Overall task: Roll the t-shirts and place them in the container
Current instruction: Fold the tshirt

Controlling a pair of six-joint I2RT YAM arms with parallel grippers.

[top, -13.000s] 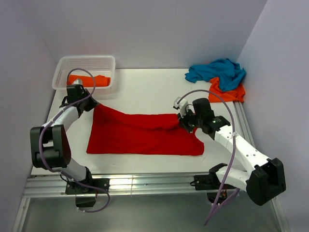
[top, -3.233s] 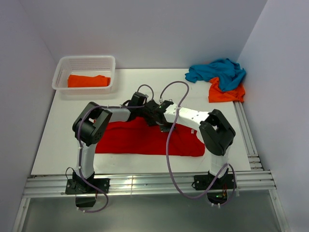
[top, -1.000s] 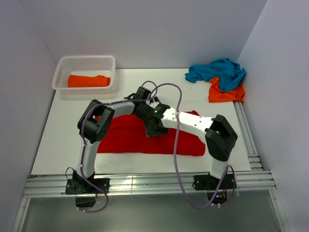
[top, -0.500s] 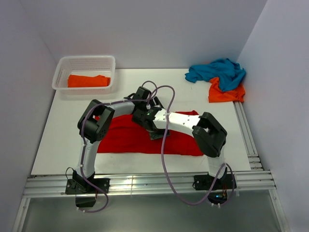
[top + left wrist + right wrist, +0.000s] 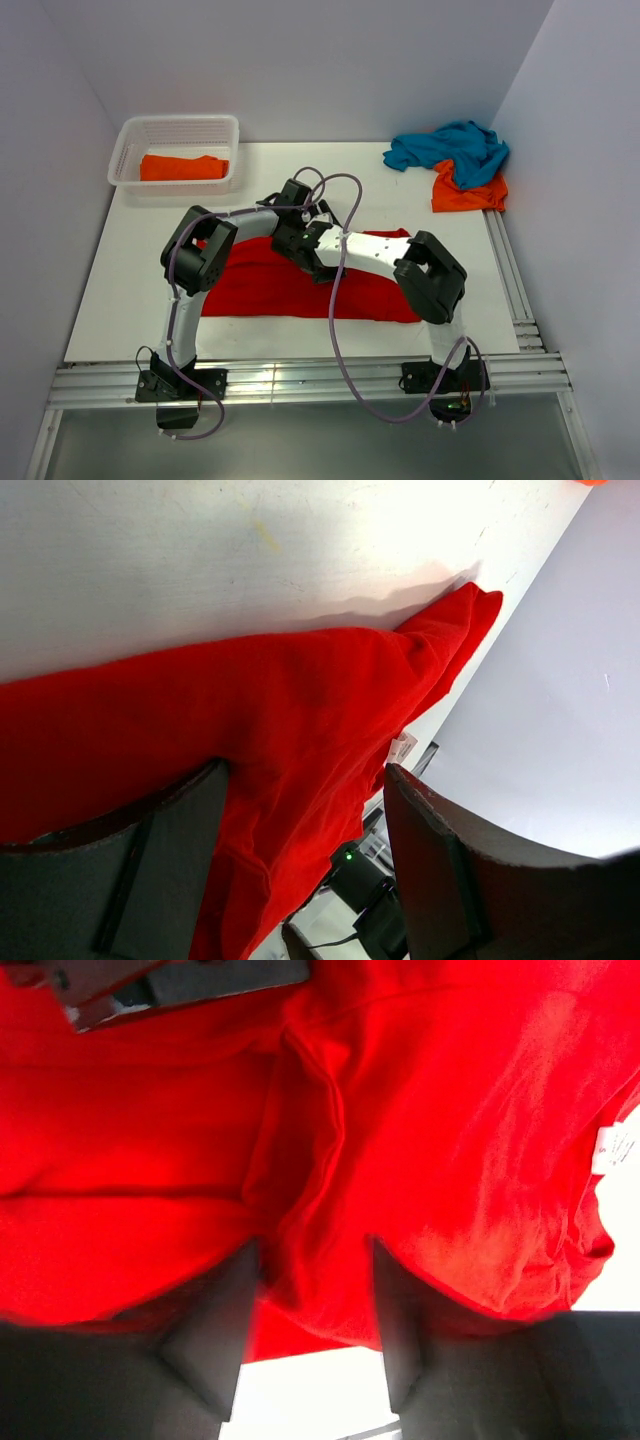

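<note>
Quick rundown, going by where stuff sits relative to the red t-shirt (image 5: 250, 285), which is spread out flat and wide in the middle of the table (image 5: 120, 270).

Far off to its back left there's a white basket (image 5: 128, 140) with a folded orange t-shirt (image 5: 183, 167) lying inside it, well apart from the red one.

The left gripper (image 5: 305, 780) is over the back edge of the red t-shirt, roughly at its middle. In the wrist view its two fingers (image 5: 150, 880) stand wide apart, with red cloth showing in the gap and bare table just past the shirt's edge. It isn't clamped on anything.

The right gripper (image 5: 312, 1260) is right next to it, a little further in over the red t-shirt, so both arms meet at about the same spot. Its wrist camera is basically all red. The fingers (image 5: 215, 1330) straddle a raised fold of the cloth, one on each side. There's a gap between them and the fold fills it, but honestly I can't tell if they're actually squeezing it or just sitting around it. A small white tag (image 5: 615, 1148) peeks out at the shirt's edge.

Way off to the back right of the red t-shirt, at the table's corner, there's a crumpled teal t-shirt (image 5: 450, 145) lying partly on top of another orange t-shirt (image 5: 470, 192).
</note>
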